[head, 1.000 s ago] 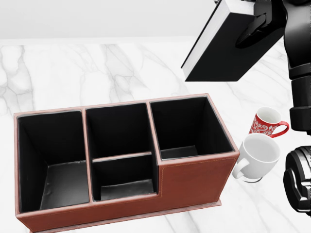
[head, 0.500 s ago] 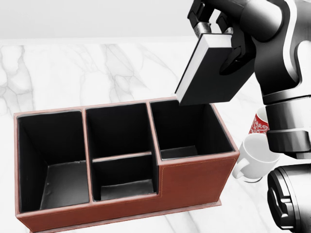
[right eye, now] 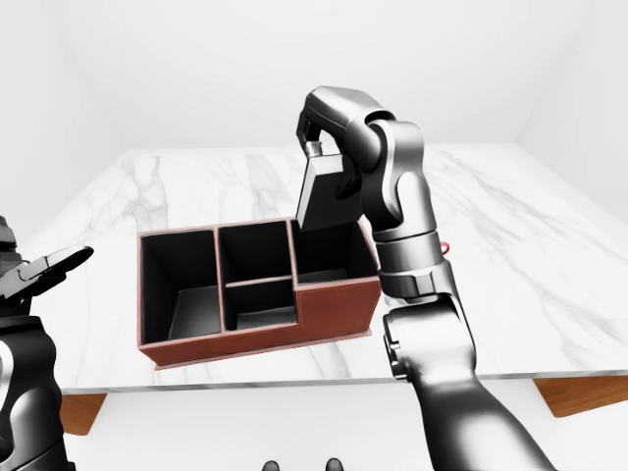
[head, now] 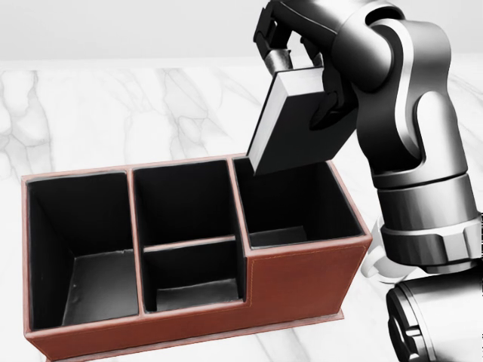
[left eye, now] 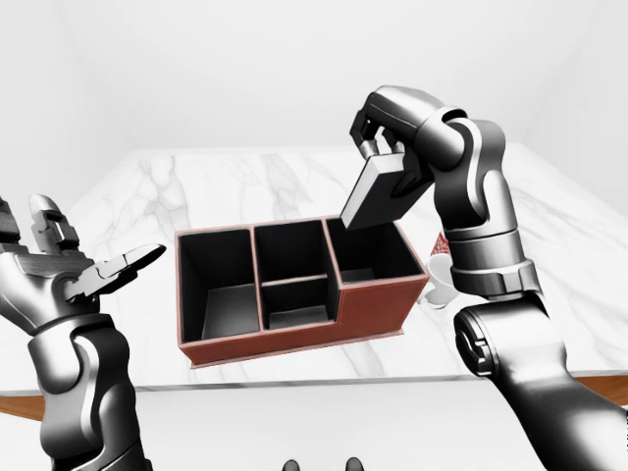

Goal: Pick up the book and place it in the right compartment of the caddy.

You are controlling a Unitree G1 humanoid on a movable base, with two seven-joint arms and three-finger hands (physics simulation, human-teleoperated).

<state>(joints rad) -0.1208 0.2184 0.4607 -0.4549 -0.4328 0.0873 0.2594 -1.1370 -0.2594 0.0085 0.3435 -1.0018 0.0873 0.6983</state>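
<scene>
Head view shows your right hand [head: 298, 64] clamped on the book [head: 294, 124], which hangs tilted above the caddy's [head: 302, 290] right compartment [head: 290, 200] on the marble bench [head: 90, 113]. Your left hand [left eye: 69, 270] hovers open, well left of the caddy.

Glossy gunmetal-grey arms, rounded segmented shells, ringed cylindrical joints, darker black finger links on the left hand [left eye: 74, 270], same finish on the right hand [head: 298, 45]

Leather-look caddy [head: 302, 283], glossy marble table [head: 113, 113]
</scene>
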